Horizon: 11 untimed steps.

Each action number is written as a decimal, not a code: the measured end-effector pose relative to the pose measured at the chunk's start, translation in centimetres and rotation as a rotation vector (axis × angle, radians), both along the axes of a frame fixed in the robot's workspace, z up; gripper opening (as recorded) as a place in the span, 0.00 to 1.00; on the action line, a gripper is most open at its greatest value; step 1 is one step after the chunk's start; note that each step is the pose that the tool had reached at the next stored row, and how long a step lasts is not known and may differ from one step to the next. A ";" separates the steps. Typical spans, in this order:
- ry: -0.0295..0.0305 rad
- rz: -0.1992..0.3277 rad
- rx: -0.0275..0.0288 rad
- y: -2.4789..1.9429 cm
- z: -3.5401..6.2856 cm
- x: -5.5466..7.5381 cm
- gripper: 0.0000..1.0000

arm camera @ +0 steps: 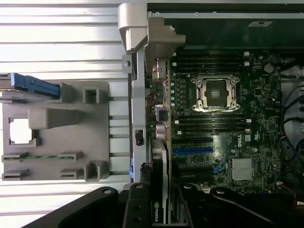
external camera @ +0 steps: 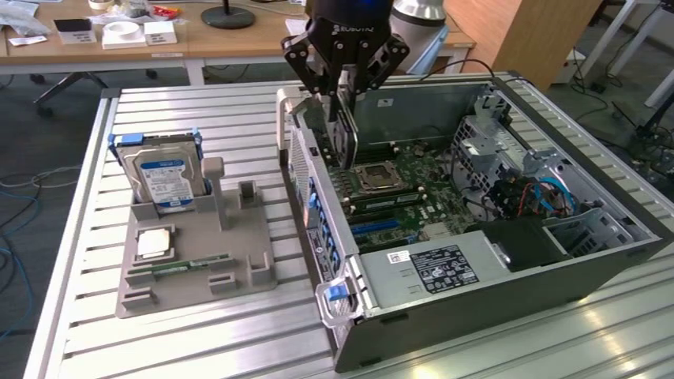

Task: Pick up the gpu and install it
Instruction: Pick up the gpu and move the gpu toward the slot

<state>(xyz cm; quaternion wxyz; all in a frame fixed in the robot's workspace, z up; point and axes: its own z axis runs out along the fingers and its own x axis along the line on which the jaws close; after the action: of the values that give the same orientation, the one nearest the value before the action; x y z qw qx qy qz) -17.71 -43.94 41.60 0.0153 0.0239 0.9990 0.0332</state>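
My gripper (external camera: 342, 91) hangs over the open computer case (external camera: 589, 260), shut on the gpu (external camera: 346, 138). The gpu is a thin dark card held on edge, reaching down inside the case beside its rear wall. In the wrist view the gpu (arm camera: 160, 166) appears edge-on between my fingers (arm camera: 137, 206), with its silver end bracket (arm camera: 164, 35) at the far end. It hangs high above the motherboard (arm camera: 213, 137), well away from the blue slot (arm camera: 192, 151). The card's lower edge does not touch the motherboard (external camera: 411, 181).
A grey fixture tray (external camera: 195, 276) lies on the slatted metal table at the exterior view's left. It carries an upright hard drive with a blue label (external camera: 163, 178), a CPU chip (external camera: 155, 243) and a green RAM stick (external camera: 189, 264). Drive cages and cables (external camera: 526, 193) fill the case's far side.
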 end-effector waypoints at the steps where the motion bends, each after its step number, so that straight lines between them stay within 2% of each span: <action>1: 0.0000 0.000 0.0000 0.00 0.00 0.2 0.27; 11: 0.0000 0.000 0.0000 0.00 0.00 1.6 0.27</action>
<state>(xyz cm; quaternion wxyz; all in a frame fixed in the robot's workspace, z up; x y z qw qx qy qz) -16.07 -43.94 41.60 0.0153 0.0239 0.9990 0.0332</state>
